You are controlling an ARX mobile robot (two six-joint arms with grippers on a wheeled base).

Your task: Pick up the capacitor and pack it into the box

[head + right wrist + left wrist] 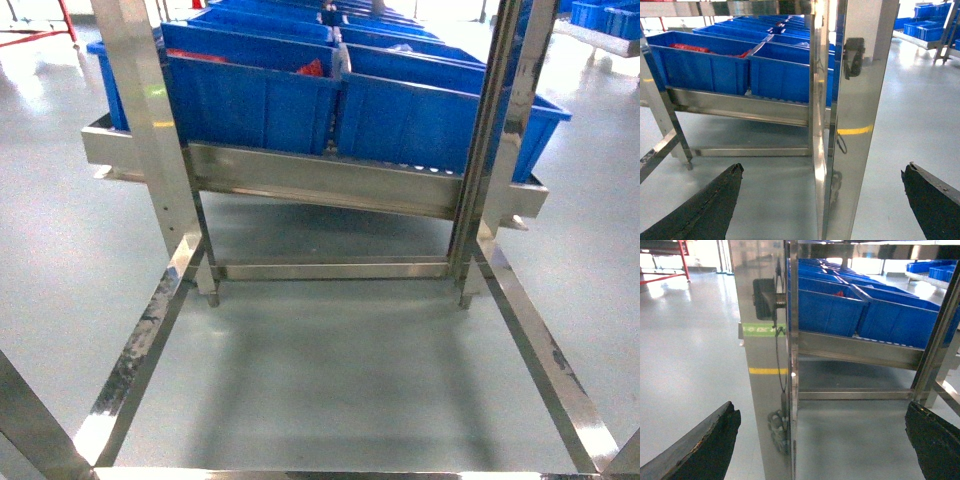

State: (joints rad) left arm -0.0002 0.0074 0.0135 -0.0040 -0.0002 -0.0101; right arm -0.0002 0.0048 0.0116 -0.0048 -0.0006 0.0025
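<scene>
A stainless steel rack [330, 185] is seen standing on a glossy pale grey floor [340, 370], its lower rails forming an open rectangle over bare floor. On the rack's sloped shelf, rows of blue bins [250, 95] are set side by side, running back into the room; red contents [312, 68] are visible in one of them. A red metal frame [40, 25] is seen at the far left, and more blue bins on another rack [920, 22] are seen at the far right. A yellow floor line is reflected in the polished upright post [767, 365]. The left gripper [822, 440] is shown with its dark fingers [705, 445] spread wide, nothing between them; the right gripper [822, 200] is likewise spread and empty, its fingers [705, 205] framing the post. Neither the pink box nor a capacitor can be made out in any view.
</scene>
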